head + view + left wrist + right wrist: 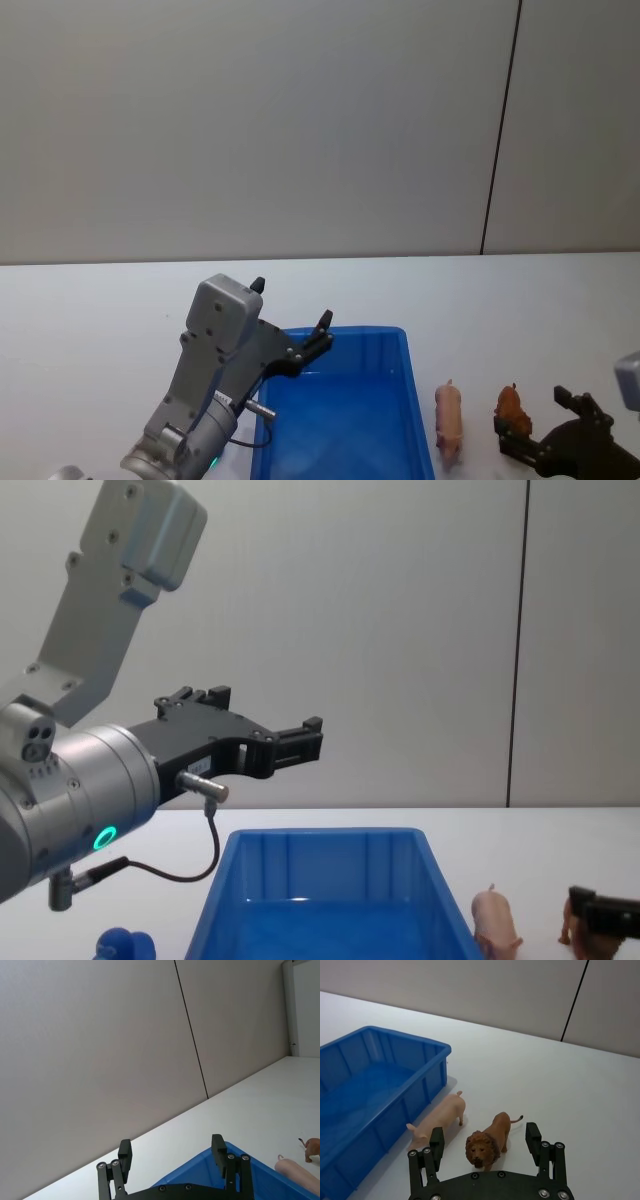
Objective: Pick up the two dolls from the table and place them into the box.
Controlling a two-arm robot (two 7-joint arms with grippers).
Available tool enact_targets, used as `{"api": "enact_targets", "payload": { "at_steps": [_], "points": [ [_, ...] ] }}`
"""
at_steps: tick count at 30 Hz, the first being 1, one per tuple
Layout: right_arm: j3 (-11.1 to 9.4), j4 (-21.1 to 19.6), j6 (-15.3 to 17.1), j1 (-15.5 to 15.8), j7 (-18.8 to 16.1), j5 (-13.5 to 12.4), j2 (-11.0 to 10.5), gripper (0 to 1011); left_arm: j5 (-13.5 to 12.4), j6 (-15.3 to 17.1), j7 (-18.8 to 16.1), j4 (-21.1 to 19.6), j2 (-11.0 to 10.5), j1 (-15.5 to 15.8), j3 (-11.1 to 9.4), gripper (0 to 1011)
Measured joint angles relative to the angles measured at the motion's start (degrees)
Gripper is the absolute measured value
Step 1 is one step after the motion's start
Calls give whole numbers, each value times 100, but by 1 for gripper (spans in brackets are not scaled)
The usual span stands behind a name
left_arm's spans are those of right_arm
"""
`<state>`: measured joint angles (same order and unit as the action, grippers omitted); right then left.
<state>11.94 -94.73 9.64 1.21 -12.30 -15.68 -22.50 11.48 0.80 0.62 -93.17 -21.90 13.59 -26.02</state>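
Two dolls stand on the white table right of the blue box [340, 425]: a pale pink pig [449, 424] closest to the box, and a brown lion [511, 405] beyond it. In the right wrist view the lion [481, 1149] stands between the spread fingers of my open right gripper [485, 1137], and the pig [442, 1117] is beside it near the box wall [434, 1076]. My right gripper [536, 415] sits low at the table's near right. My left gripper [291, 303] hangs open and empty above the box's far left corner.
A small blue object [125, 946] lies on the table left of the box rim [320, 834]. A plain grey wall with a dark vertical seam [500, 130] rises behind the table. Bare white tabletop [500, 300] stretches beyond the box and the dolls.
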Motion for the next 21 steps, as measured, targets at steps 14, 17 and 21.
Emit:
{"api": "enact_targets", "payload": {
  "at_steps": [14,17,21],
  "points": [
    [111,348,164,-190,-17,280,164,1001,0,0,0,0,0,0,0,1002],
    [128,422,199,-229,-14,321,196,1001,0,0,0,0,0,0,0,1002],
    [142,509,242,-278,-11,363,231,960,0,0,0,0,0,0,0,1002]
  ]
}}
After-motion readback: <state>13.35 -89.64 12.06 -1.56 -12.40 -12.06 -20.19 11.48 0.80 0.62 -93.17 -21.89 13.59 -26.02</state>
